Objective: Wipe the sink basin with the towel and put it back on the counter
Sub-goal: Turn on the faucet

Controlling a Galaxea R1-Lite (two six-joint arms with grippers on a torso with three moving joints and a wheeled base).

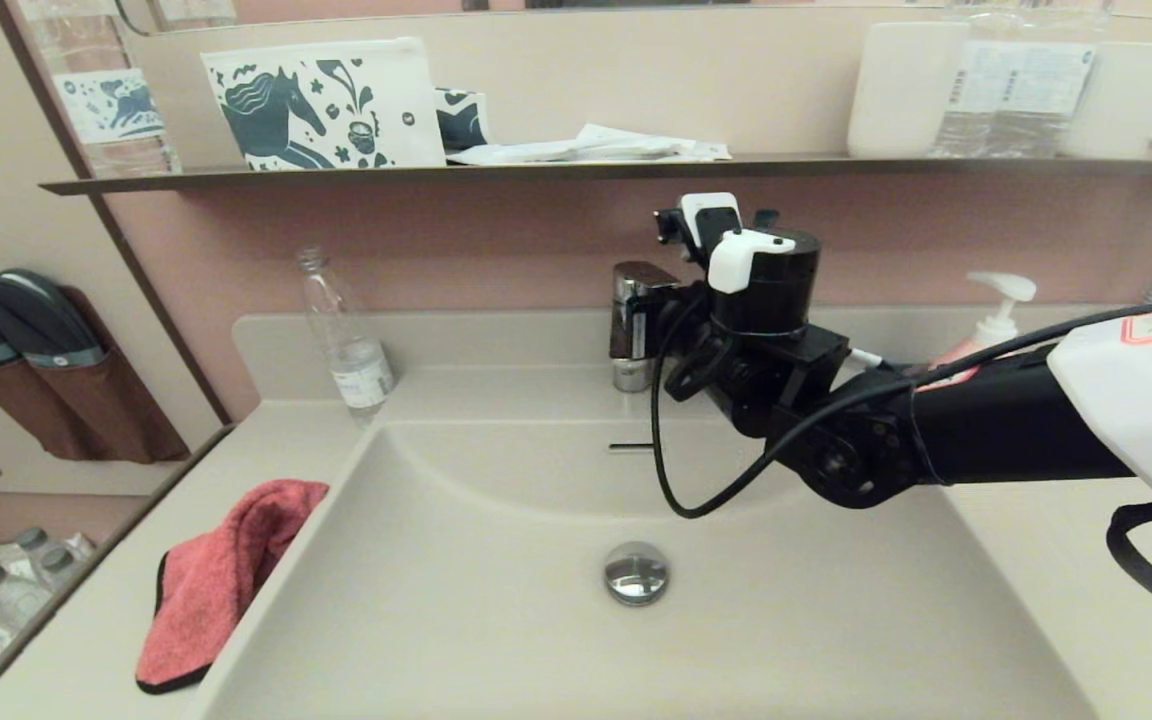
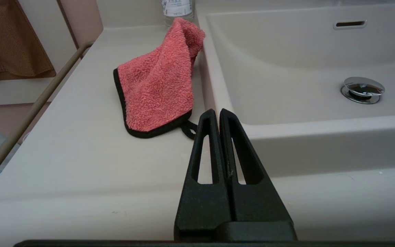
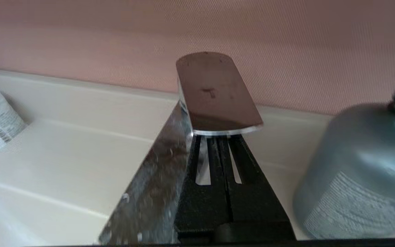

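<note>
The coral-red towel [image 1: 221, 575] with black trim lies crumpled on the counter [image 1: 76, 650] left of the sink basin [image 1: 496, 640], its far end resting on the basin's rim. The basin holds only its chrome drain plug [image 1: 636, 572] and overflow slot [image 1: 631, 446]. My left gripper [image 2: 217, 113] is shut and empty, hovering over the counter's front just short of the towel [image 2: 156, 82] and its black loop. It is out of the head view. My right arm [image 1: 986, 420] reaches to the faucet [image 1: 636, 320]. The right gripper [image 3: 218, 142] is shut, its tips tucked under the faucet lever [image 3: 214, 92].
A clear water bottle [image 1: 346, 340] stands at the back left of the counter and a pink soap pump bottle [image 1: 991, 320] at the back right, close beside my right wrist. The dark wall shelf [image 1: 576, 170] above carries a pouch and cups. A rail [image 2: 29, 113] edges the counter's left side.
</note>
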